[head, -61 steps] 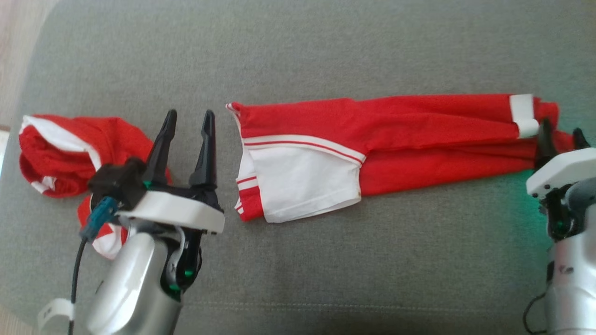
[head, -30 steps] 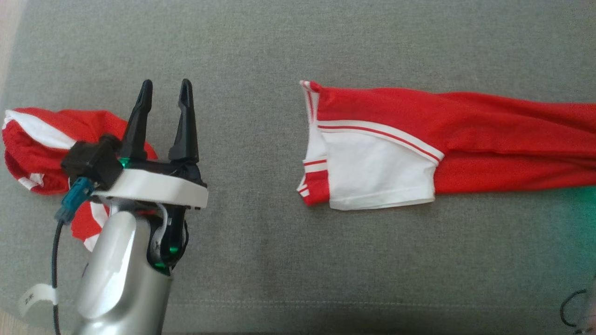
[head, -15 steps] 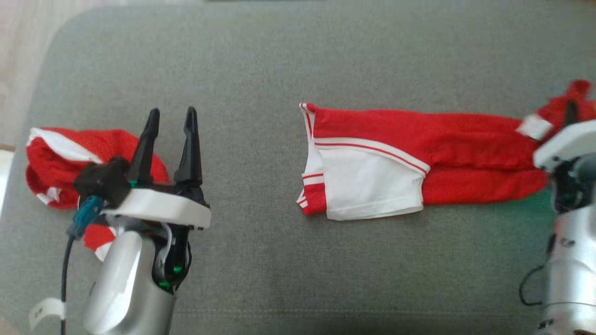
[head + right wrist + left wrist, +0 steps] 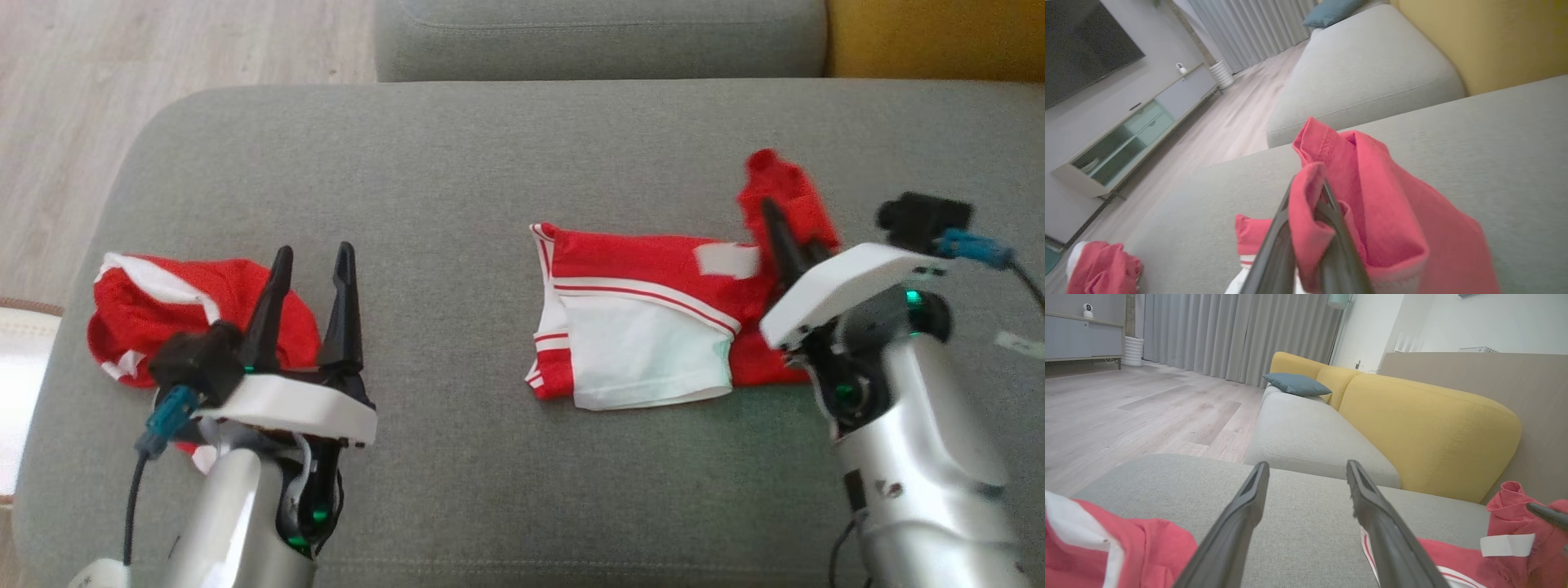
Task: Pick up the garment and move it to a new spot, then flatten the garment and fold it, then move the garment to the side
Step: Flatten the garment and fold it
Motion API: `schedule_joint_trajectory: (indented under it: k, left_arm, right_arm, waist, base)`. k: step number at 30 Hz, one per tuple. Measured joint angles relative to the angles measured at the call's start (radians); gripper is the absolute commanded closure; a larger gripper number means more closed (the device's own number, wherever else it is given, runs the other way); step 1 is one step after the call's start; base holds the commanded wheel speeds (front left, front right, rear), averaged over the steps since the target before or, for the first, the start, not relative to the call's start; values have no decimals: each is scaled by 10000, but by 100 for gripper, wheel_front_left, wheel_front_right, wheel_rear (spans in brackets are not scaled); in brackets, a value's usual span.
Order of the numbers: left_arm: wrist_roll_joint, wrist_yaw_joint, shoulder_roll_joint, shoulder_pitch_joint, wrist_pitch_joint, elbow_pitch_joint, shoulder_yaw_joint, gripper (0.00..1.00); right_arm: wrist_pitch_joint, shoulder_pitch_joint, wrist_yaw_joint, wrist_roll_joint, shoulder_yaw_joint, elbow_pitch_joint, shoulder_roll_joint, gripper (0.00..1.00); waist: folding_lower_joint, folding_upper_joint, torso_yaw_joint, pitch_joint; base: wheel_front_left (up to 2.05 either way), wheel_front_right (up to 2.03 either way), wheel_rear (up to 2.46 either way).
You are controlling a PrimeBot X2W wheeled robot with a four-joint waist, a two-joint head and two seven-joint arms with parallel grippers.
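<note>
A: In the head view, where's the garment [image 4: 637,327]?
B: Mid grey cushion [image 4: 457,163]. The right gripper [image 4: 785,233] pinches its red end, raised off the seat.
A: Left wrist view?
B: The left gripper [image 4: 1307,465] hangs spread, holding nothing.
A: Right wrist view?
B: Red cloth clamped between pressed-together fingers [image 4: 1274,253].

Right hand [image 4: 1310,192] fingertips buried in garment [image 4: 1384,212] fabric, blurred. Crumpled red cloth [image 4: 147,302]: lower part hidden behind left hand [image 4: 314,253], cut off in left wrist view.
</note>
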Motion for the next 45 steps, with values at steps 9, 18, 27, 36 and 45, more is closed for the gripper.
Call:
schedule_joint_trajectory:
  k: [9,18,27,36,45]
  left_arm:
    - [-73,2,-15,41,0,6,-222,0]
    - [-213,6,-40,35,0,146,-499,0]
    - [-284,19,-46,33,0,219,-642,0]
    - [-286,102,-50,31,0,224,-677,0]
    - [-284,107,-46,39,0,176,-466,0]
  right_arm:
    - [-1457,-23,0,1576,2017,1152,-17,100]
    - [-3423,-697,0,3613,4052,3338,-67,100]
    - [-4462,-1532,0,5827,6378,4930,-88,100]
    - [-4640,-1649,0,7777,8496,4790,-115,0]
    - [-4813,-3248,0,8424,9532,4809,-100,0]
  waist:
    - [0,0,520,68]
    - [0,0,1258,251]
    - [0,0,1683,429]
    - [0,0,1574,413]
    - [0,0,870,185]
  base:
    - [0,0,0]
    - [0,0,0]
    - [0,0,0]
    - [0,0,0]
    - [0,0,0]
